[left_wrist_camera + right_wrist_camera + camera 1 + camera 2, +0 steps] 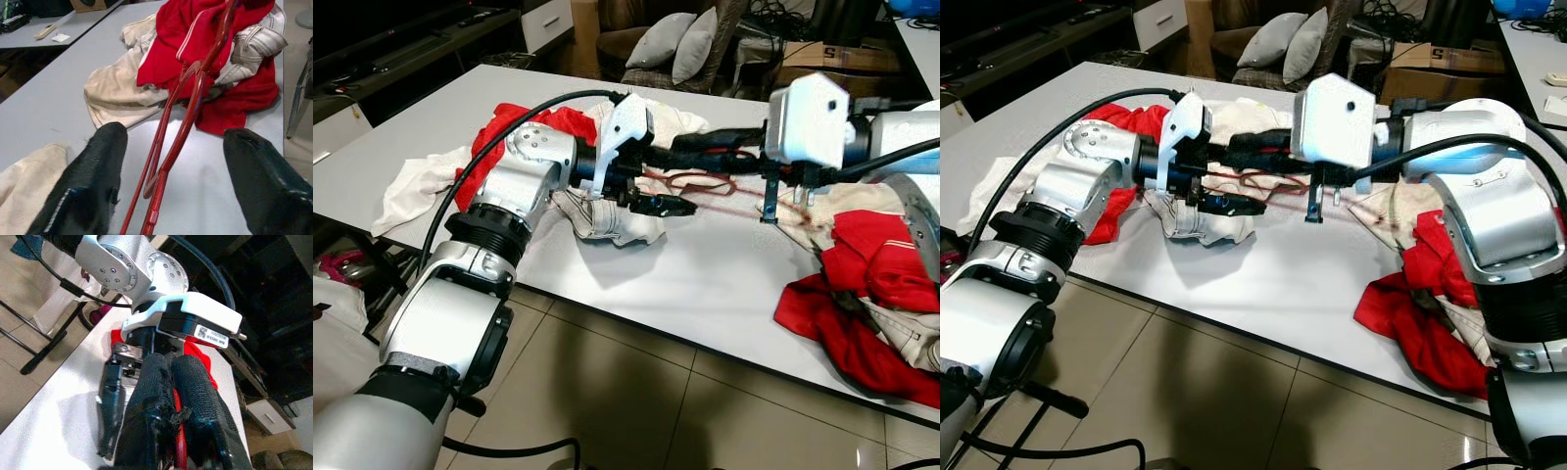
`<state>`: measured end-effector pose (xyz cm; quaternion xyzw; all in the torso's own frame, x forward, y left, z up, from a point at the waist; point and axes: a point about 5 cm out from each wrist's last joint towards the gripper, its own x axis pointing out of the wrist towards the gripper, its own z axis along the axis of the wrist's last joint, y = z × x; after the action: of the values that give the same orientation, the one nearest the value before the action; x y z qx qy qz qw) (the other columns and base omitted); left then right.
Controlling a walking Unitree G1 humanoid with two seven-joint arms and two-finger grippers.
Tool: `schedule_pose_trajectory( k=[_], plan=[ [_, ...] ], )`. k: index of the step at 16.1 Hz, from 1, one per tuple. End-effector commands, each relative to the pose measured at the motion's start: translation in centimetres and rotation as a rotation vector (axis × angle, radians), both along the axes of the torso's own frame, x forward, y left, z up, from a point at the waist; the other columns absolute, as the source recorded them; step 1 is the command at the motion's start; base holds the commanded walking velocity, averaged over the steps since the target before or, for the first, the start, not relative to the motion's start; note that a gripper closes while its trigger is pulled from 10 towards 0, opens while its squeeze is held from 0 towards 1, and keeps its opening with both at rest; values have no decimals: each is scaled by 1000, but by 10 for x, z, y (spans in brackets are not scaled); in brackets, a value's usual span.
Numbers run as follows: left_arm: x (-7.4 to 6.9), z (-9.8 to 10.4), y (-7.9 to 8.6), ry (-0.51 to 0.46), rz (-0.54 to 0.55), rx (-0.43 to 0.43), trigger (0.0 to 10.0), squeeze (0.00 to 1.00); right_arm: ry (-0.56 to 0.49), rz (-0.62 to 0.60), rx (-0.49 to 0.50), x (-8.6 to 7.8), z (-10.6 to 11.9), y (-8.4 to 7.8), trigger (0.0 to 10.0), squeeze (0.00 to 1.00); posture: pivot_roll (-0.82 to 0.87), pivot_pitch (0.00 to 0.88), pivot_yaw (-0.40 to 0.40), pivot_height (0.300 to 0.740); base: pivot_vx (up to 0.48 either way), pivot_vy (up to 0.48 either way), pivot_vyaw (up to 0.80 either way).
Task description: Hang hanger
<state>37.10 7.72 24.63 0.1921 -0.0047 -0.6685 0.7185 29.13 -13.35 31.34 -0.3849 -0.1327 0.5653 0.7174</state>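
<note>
Hanger, thin, stiff and probably light, runs mid-frame above the table, pinched by the right gripper, the left gripper spread around its lower wires, best held there.

Red clothes; grey pillows; table

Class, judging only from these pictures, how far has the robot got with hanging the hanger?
Done: the red hanger is up off the white table, pinched in the right hand. In hand: the left hand sits open around it. Left: no rail visible; clothes lie heaped on the table.
</note>
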Motion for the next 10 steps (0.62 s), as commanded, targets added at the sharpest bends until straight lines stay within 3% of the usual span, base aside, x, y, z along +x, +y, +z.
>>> schedule_pose_trajectory(
  k=[1,10],
  plan=[
    [1,-4,6,-11,19,29,0,0,-26,39,-23,-2,5,6,10000,0,-110,0,84,740,0,0,0],
    [1,-7,15,4,5,75,0,0,-40,48,-12,-2,9,7,10000,0,-97,0,95,740,0,0,0]
  ],
)
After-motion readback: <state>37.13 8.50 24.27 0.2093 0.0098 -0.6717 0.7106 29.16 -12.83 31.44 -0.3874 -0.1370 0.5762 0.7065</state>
